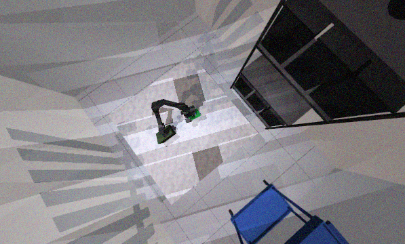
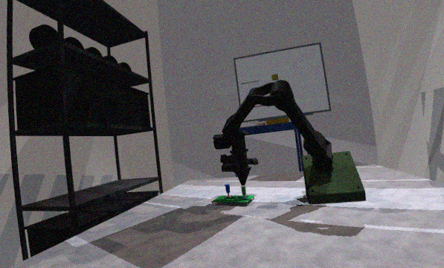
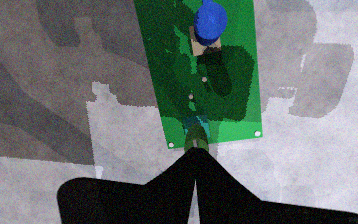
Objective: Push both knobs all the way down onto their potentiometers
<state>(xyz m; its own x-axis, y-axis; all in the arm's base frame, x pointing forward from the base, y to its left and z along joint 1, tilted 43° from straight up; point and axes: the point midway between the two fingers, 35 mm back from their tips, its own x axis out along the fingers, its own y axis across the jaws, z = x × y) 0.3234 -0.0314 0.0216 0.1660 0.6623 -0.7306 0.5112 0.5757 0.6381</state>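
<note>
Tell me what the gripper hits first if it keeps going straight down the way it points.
The shut gripper points straight down, with the green knob directly under its tips, so it would meet that first. Whether they already touch is hard to judge. The blue knob stands off to the side.

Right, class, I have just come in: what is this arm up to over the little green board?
A single black arm reaches down from its green base plate to a green circuit board on the table. Its gripper is shut on nothing, its tip on top of the green knob, seemingly pressing it. The blue knob stands untouched, farther along the board.
</note>
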